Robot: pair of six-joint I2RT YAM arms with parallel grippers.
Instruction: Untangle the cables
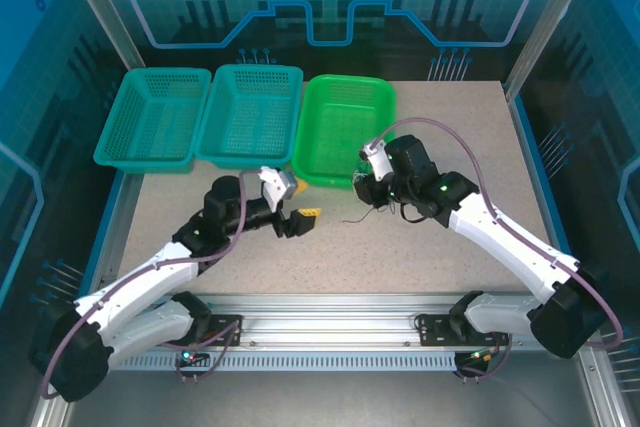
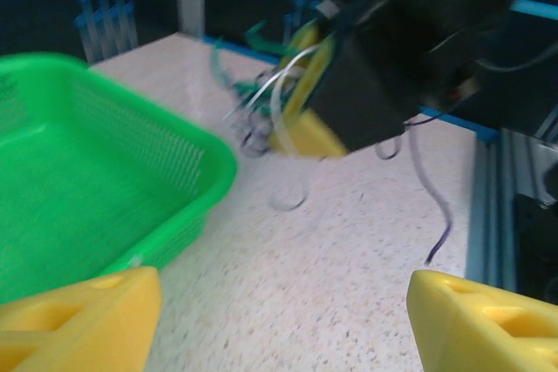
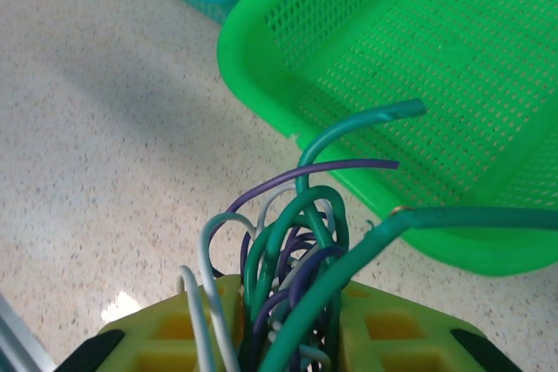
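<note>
Where the cables [image 3: 292, 259] are gathered, a tangled bundle of green, purple and pale strands is clamped between the yellow right jaws, and loose ends curl up and outward from the grip. The bundle is held at the near edge of the green basket [image 1: 345, 87], toward its right corner, above the surface [image 1: 450, 137]. One thick green end is seen reaching over the basket rim in the right wrist view. A dark strand is seen in the top view hanging toward the surface; contact cannot be confirmed. The left jaws are spread wide, aimed at the bundle and apart from it, over bare surface. A first teal basket [image 1: 250, 112] is set against the green basket's left side, and a second teal basket [image 1: 150, 122] beside that, along the far edge. Open surface lies between the two arms and right of the green basket. The near edge is bounded by a metal rail [image 1: 330, 307].
</note>
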